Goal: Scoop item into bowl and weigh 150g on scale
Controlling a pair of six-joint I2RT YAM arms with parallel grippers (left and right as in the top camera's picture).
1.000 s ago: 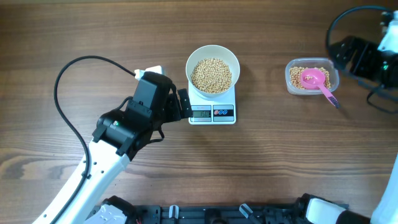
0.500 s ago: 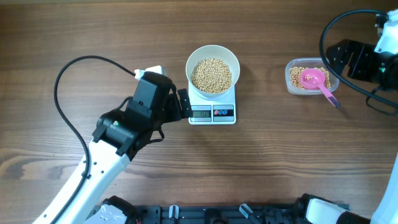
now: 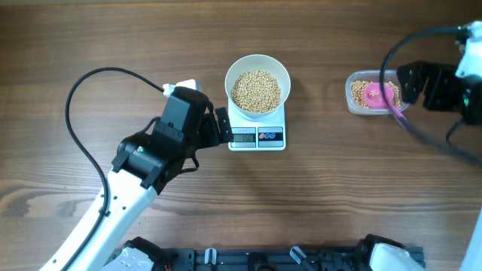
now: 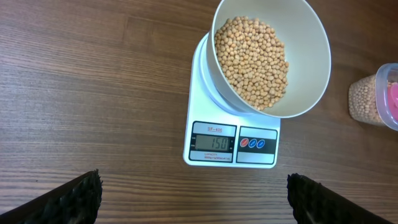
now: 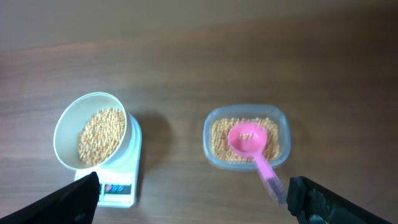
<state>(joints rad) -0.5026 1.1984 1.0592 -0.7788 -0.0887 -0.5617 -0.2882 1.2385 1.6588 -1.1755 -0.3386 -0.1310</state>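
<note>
the scale point(image 4: 231, 144) sits mid-counter point(image 3: 339, 196) with the white bowl point(image 4: 311, 56) on its platform, the soybeans point(image 4: 252, 59) heaped inside. the display point(image 4: 213, 143) appears to read 150, so the step in hand looks like confirming the weight rather than adding more. to do that well, nothing should touch the scale or bowl, no bean should be added or knocked out, and the counter should not be jolted while the digits settle. the pink scoop point(image 5: 247, 140) lies in the clear container point(image 5: 208, 134) on the remaining beans, well apart from the scale.

the left arm reaches in from the near left corner, its end effector point(image 4: 194, 202) spread wide and empty, just beside the scale's display edge. the right end effector point(image 5: 196, 199), also spread and empty, hangs near the container at the far right.
</note>
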